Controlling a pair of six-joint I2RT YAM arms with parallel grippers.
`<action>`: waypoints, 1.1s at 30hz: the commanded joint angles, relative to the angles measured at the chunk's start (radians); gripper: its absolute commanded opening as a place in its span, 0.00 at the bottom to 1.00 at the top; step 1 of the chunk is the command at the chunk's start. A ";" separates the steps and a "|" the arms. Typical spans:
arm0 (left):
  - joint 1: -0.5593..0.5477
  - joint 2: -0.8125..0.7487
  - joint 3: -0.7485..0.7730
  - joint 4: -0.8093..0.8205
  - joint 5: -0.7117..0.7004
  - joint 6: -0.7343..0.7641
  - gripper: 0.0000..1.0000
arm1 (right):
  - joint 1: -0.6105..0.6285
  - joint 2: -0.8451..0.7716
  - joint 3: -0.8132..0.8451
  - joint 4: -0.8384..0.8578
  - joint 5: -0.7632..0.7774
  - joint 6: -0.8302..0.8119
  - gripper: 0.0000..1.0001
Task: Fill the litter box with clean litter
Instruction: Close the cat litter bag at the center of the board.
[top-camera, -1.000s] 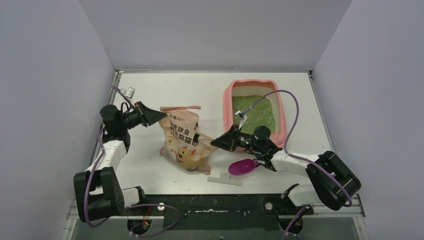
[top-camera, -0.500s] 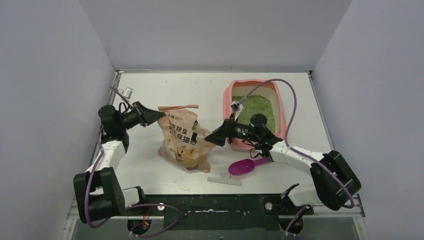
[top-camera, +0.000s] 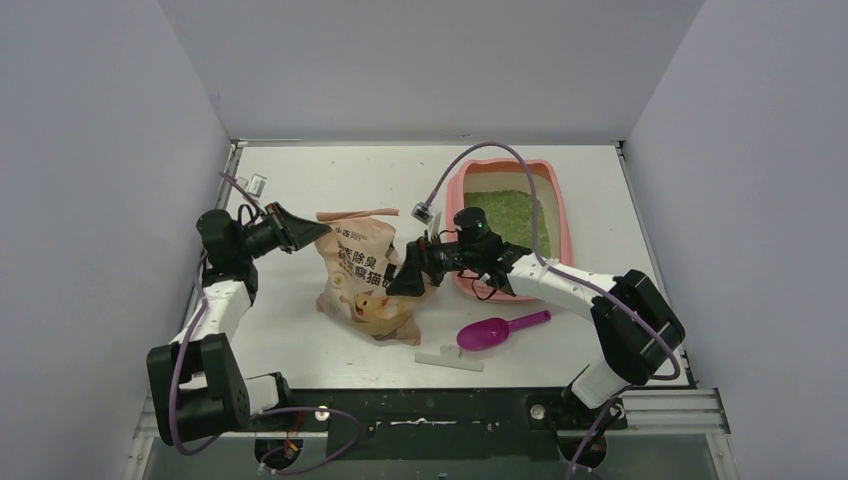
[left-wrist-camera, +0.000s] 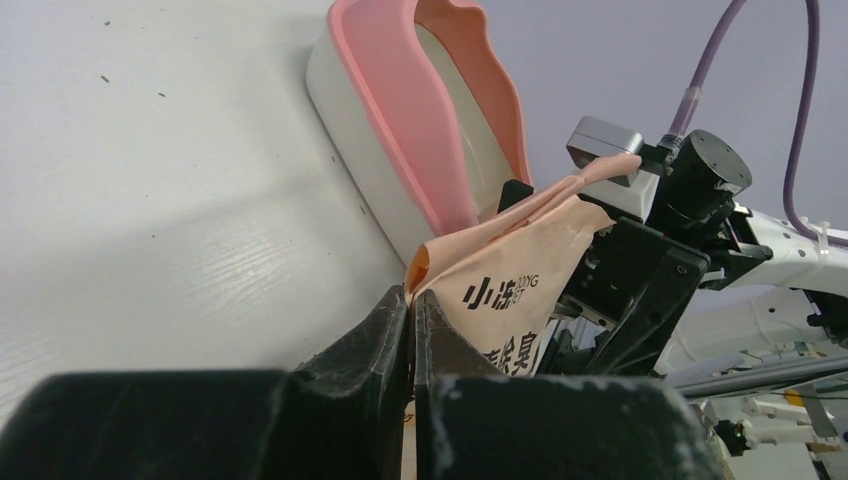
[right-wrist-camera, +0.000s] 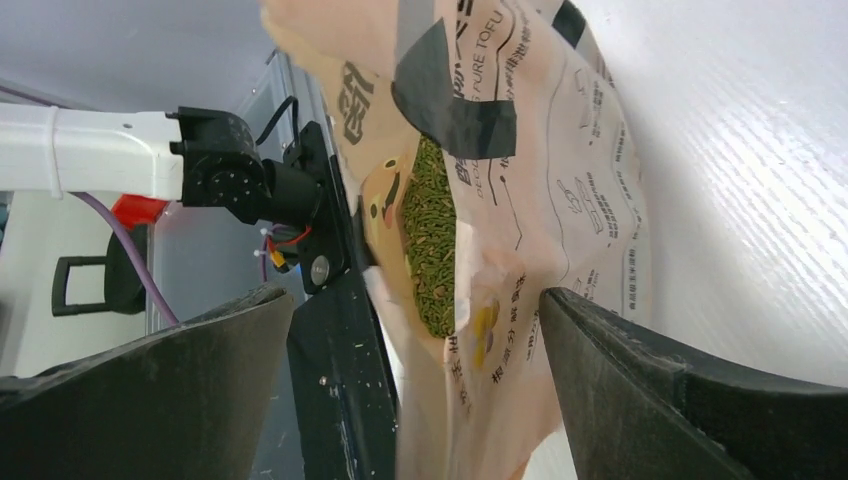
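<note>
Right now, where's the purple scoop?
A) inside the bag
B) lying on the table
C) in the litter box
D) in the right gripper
B: the scoop lies on the table, nearer the arm bases than the litter box, while the right gripper stands open at the bag.

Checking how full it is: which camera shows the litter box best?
The top external view: it looks down into the litter box, showing green litter on its floor. The left wrist view catches only its pink rim and walls, not the floor. The right wrist view shows none of it, only the litter bag.
</note>
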 joint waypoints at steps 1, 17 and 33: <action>0.015 -0.010 0.089 0.038 -0.023 0.024 0.00 | 0.027 -0.001 0.093 -0.075 -0.012 -0.064 1.00; 0.006 -0.022 0.180 -0.262 -0.059 0.231 0.00 | 0.042 0.123 0.268 -0.216 -0.011 -0.024 0.14; 0.005 0.061 0.377 -0.742 -0.060 0.519 0.00 | -0.017 0.133 0.281 -0.156 -0.147 0.092 0.27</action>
